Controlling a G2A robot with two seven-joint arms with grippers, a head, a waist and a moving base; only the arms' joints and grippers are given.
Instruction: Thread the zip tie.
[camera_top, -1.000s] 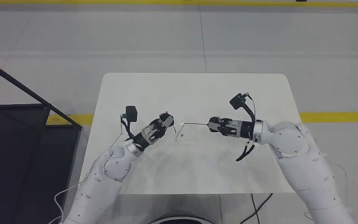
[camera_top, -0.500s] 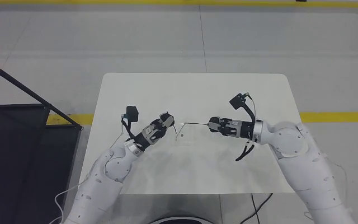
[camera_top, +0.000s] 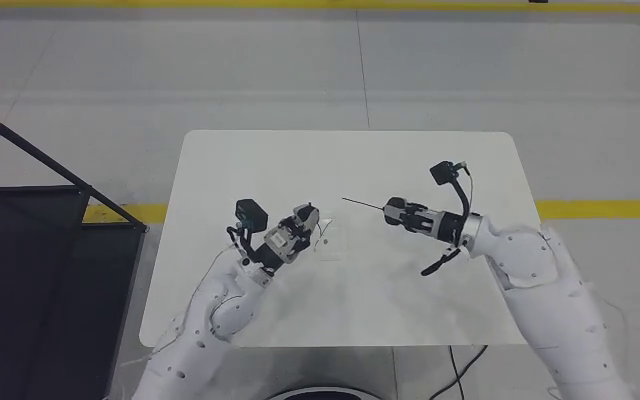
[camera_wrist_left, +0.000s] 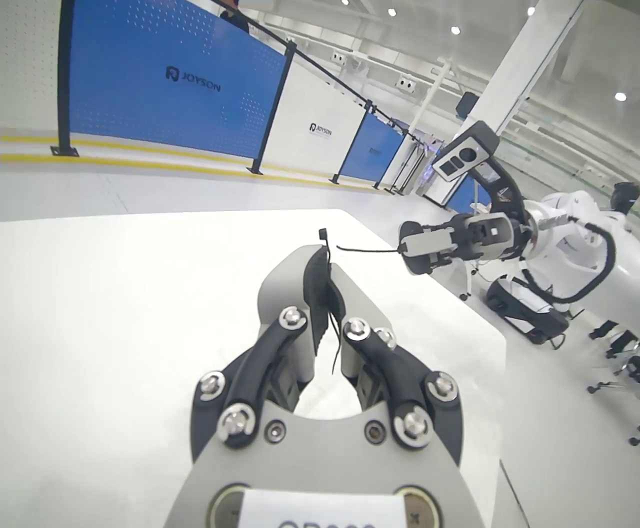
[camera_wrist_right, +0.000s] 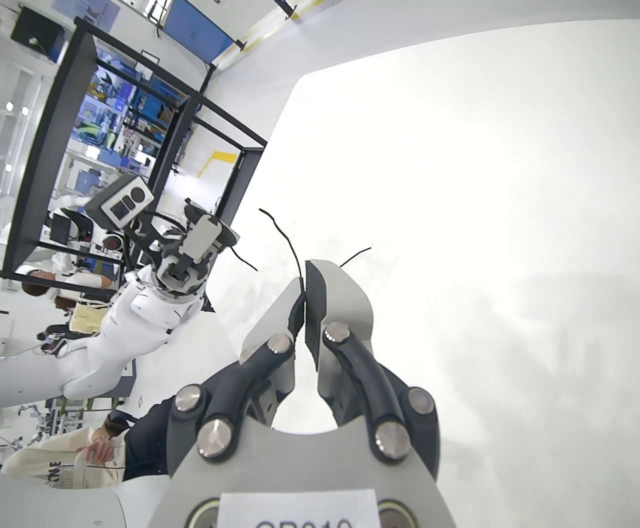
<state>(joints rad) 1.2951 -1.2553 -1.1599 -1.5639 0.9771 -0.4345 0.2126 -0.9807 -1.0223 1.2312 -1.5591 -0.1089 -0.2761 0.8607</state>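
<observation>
Out of my left gripper (camera_wrist_left: 325, 260), shut on a black zip tie, sticks the tie's square head (camera_wrist_left: 322, 234); a short end hangs behind the pads. In the top view this gripper (camera_top: 308, 218) is at mid-table. My right gripper (camera_wrist_right: 304, 272) is shut on a thin black strap (camera_wrist_right: 280, 232). It hovers further right (camera_top: 388, 208), and the strap's free tip (camera_top: 345, 199) points at the left gripper. A gap separates tip and head; from the left wrist the strap (camera_wrist_left: 365, 249) ends just short of the head. The left gripper (camera_wrist_right: 220, 237) is also in the right wrist view.
The white table (camera_top: 300, 160) is bare around both grippers. A black metal frame (camera_top: 60, 180) stands off the table's left side. A dark cable (camera_top: 440, 265) loops under the right wrist.
The right gripper has pulled back to the right and slightly farther away, taking the strap tip off the left gripper. The left gripper has shifted a little to the right.
</observation>
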